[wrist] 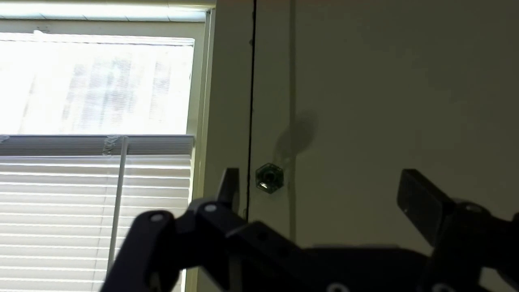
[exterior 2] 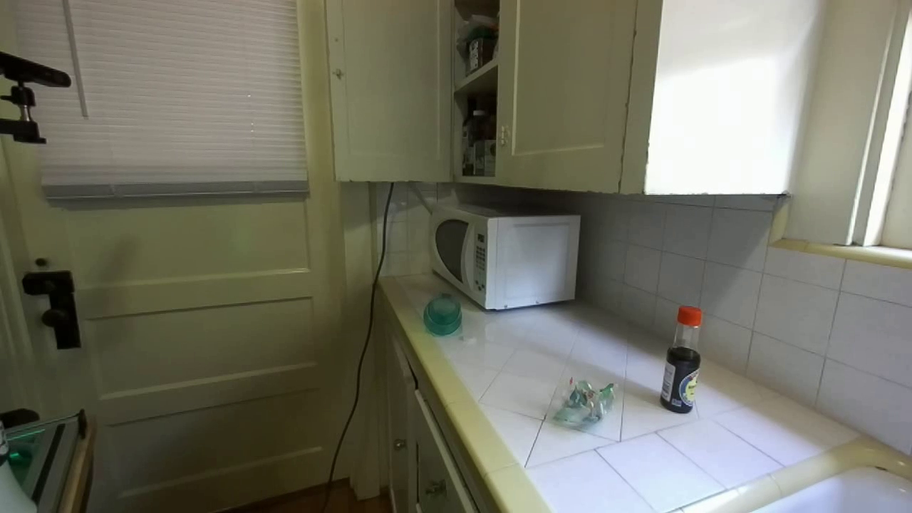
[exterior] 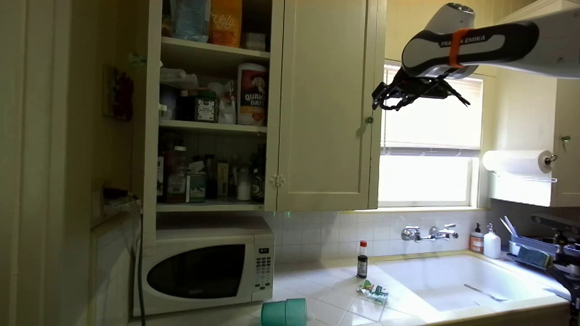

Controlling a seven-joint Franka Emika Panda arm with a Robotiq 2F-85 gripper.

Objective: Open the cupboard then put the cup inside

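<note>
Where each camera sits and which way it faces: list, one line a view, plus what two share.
Wrist view: behind the open claw, which shows; picture inverted, facing the cupboard and knob.
An exterior view: out from the counter, facing cupboard and window; arm and claw show.
An exterior view: near the sink, looking along the counter to the microwave; no arm or claw discernible.
Both exterior views share the teal cup and bottle.

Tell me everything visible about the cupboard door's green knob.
The knob is green, glassy-looking and hexagonal, with a dark centre and bright glint. It sits on the cupboard door, near the edge toward the window; its shadow falls there. The door looks shut. In the wrist view the knob shows between the fingers of the open tool; neither finger appears to touch it.
</note>
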